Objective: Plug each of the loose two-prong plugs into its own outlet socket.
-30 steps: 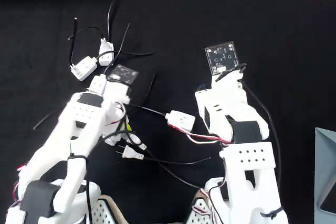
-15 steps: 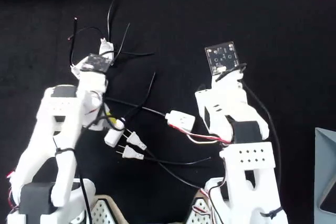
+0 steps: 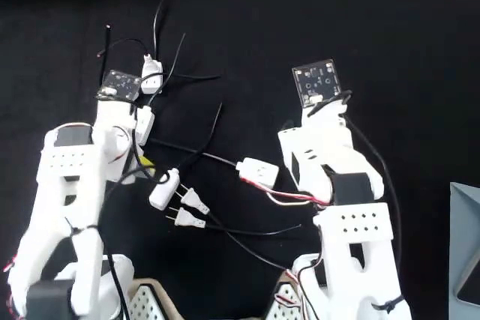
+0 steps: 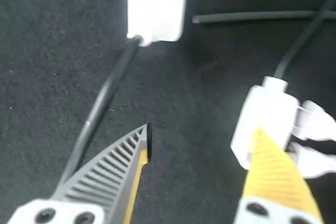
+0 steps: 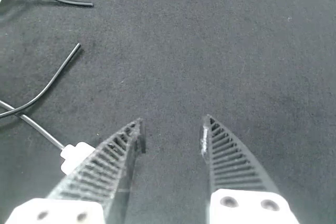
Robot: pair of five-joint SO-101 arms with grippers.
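Left claw (image 4: 202, 132) open low over black surface (image 3: 420, 50); white outlet socket (image 4: 268, 124) just beside its yellow finger. Right claw (image 5: 173, 123) open, empty. Loose plugs (image 3: 196, 202) unplugged, between arms.

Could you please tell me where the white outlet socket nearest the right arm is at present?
In the high view, the white outlet socket lies between the arms, just left of the right arm, with a loose plug farther to its left.

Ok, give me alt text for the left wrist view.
The left gripper, jaws open, hangs over black cloth. A white corded connector sits by its yellow jaw; a second white block lies farther off.
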